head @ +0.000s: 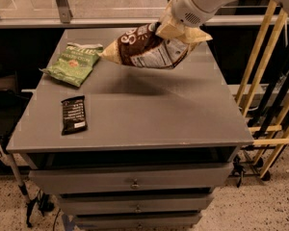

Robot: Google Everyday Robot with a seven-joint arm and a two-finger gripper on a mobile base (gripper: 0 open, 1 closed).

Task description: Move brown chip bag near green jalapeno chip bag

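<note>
The brown bag is hanging in the air over the rear middle of the bench, casting a shadow on the grey top below it. It is lying roughly level, its pale left tip reaching toward the green bag, which is lying flat at the bench's rear left. The hand is gripping the brown bag's pale right end from above, clamped on the crumpled foil, with most of the bag trailing out to the left.

The step in hand looks like the carry and set-down. To do it well, I am judging that the hand needs only a little more leftward travel, then a slow descent until the bag is resting on the bench before letting go. Since the bag is sticking out toward the green one, the tip is likely to arrive first; stopping short is keeping it beside, not on top. The black bar at the front left is lying well out of the path.
</note>
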